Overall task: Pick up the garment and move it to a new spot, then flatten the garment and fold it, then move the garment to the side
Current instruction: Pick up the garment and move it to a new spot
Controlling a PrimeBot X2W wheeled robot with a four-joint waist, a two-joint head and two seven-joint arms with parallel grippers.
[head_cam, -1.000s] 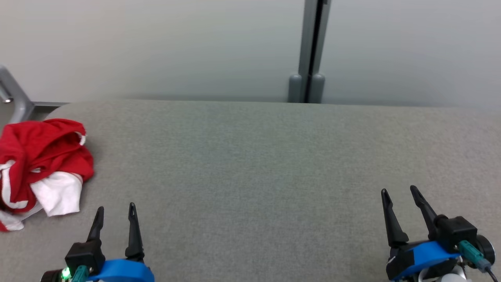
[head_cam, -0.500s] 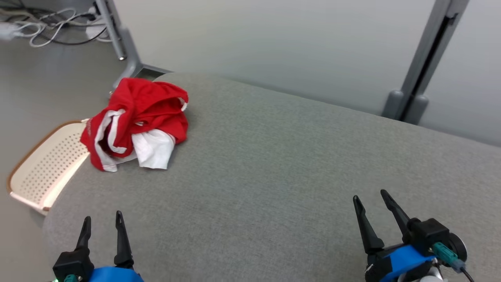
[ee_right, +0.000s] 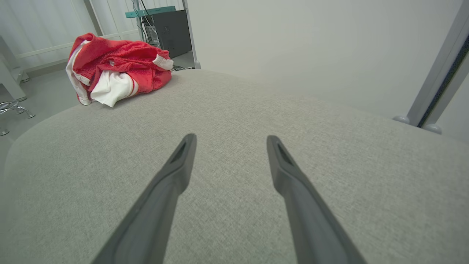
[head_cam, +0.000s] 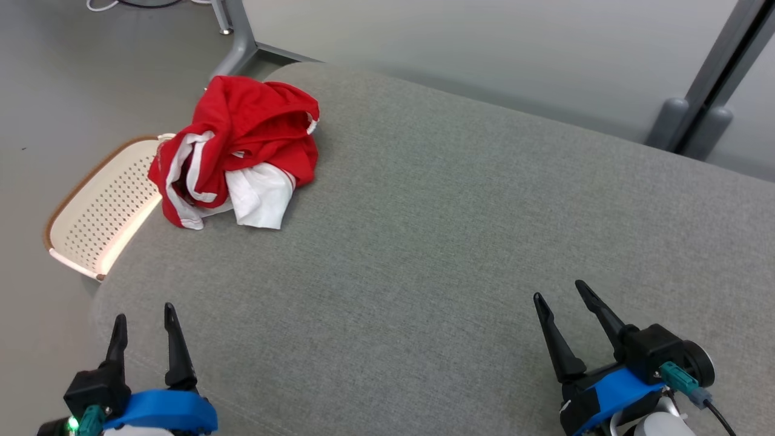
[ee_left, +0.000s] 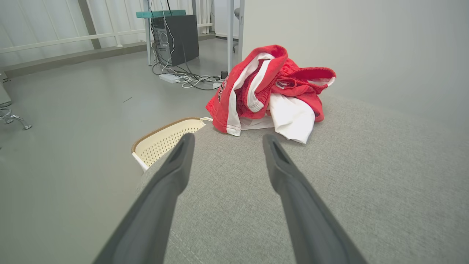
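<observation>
Head view: garment [head_cam: 239, 151] well beyond left pincer [head_cam: 145, 311]

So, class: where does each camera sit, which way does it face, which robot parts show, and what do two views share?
Head view: on the head, looking down at the grey table; left gripper and right gripper show, open.
Left wrist view: on that wrist, facing the red garment and basket; own fingers show.
Right wrist view: on that wrist, facing across the table; own fingers show.
Shared: both wrist views see the garment.

Red garment [head_cam: 242, 139] on grey fabric surface [head_cam: 436, 242]
</observation>
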